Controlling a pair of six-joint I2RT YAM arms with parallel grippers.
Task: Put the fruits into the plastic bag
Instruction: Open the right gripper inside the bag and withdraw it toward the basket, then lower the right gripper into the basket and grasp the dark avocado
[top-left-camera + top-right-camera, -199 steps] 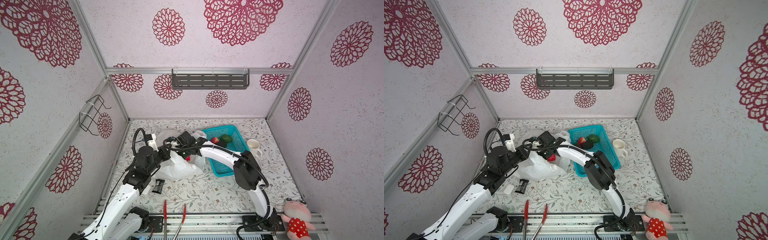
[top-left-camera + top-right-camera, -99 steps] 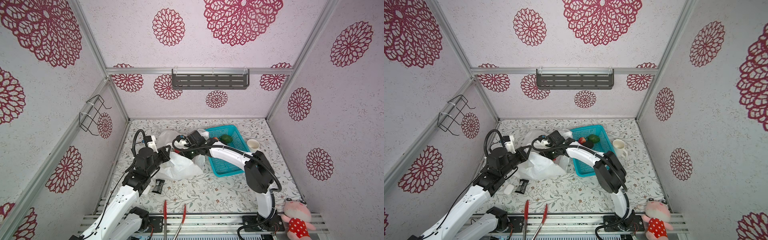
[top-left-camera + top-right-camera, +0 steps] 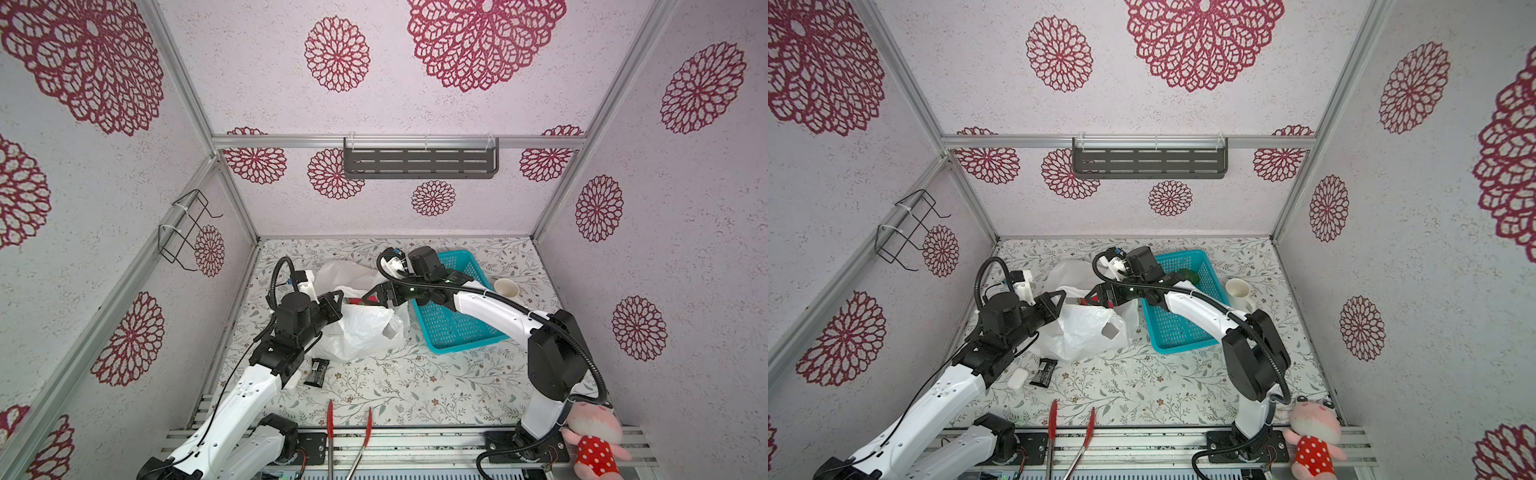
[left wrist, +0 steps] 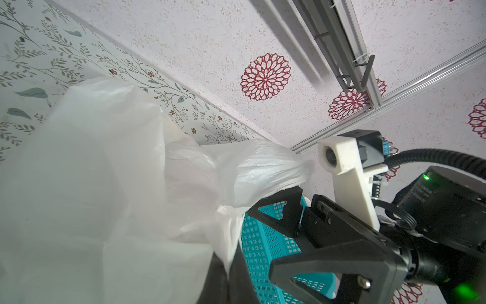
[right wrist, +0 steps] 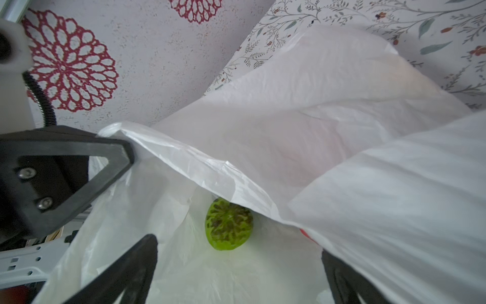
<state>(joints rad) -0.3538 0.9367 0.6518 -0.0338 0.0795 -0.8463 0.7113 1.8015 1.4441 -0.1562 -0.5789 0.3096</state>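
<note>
One plastic bag (image 3: 365, 332) lies crumpled left of centre on the floral table (image 3: 415, 386), its mouth between the two grippers. The left gripper (image 3: 338, 295) is clamped on the bag's left rim and holds it raised. The right gripper (image 3: 370, 297) hangs at the mouth with its jaws spread wide and nothing between them. In the right wrist view one green seeded fruit (image 5: 228, 223) lies on the bag's bottom, with a sliver of one red fruit (image 5: 305, 233) beside it, mostly hidden under a fold. One teal basket (image 3: 457, 332) stands just right of the bag. In a top view one green fruit (image 3: 1190, 275) shows at its far end, and the right arm hides the rest of that end. One white mug (image 3: 506, 286) stands right of the basket, and one pink plush toy (image 3: 590, 436) sits at the near right corner. One black packet (image 3: 316, 368) and one white case (image 3: 1017, 379) lie near the left arm. One pair of red-tipped tongs (image 3: 330, 415) rests at the near edge.
</note>
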